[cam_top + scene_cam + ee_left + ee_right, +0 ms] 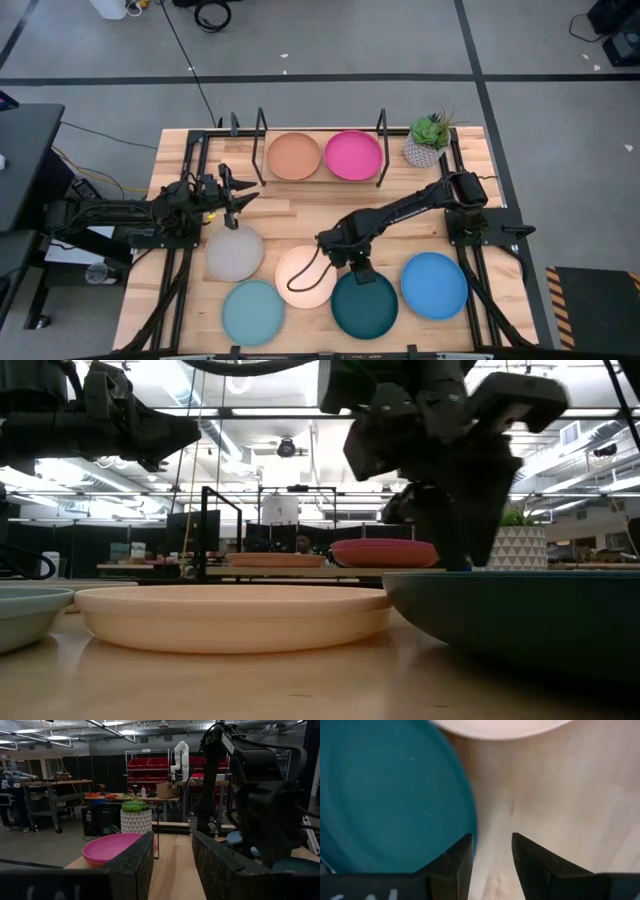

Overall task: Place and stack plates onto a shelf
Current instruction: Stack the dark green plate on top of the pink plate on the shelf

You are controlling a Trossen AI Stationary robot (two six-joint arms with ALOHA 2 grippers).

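Seven plates are visible from above. Two sit abreast on the shelf (262,130) at the far edge of the tabletop (290,215): an orange plate (293,156) and, just beside it, a magenta plate (353,155). Five lie on the tabletop nearer the front: a grey plate (235,252), a cream plate (303,277), a light blue plate (252,312), a dark teal plate (364,304) and a bright blue plate (434,285). One potted plant (428,141) stands at the shelf's right end.

In the low view the light blue plate is cut off at the edge, and the dark teal plate is only partly in frame.

The right gripper (357,268) reaches across from the right side, pointing down at the far rim of the dark teal plate; its fingers (530,857) stand apart, holding nothing. The left gripper (240,190) hovers level above the tabletop's left side, aimed toward the shelf, fingers (137,865) apart and empty.
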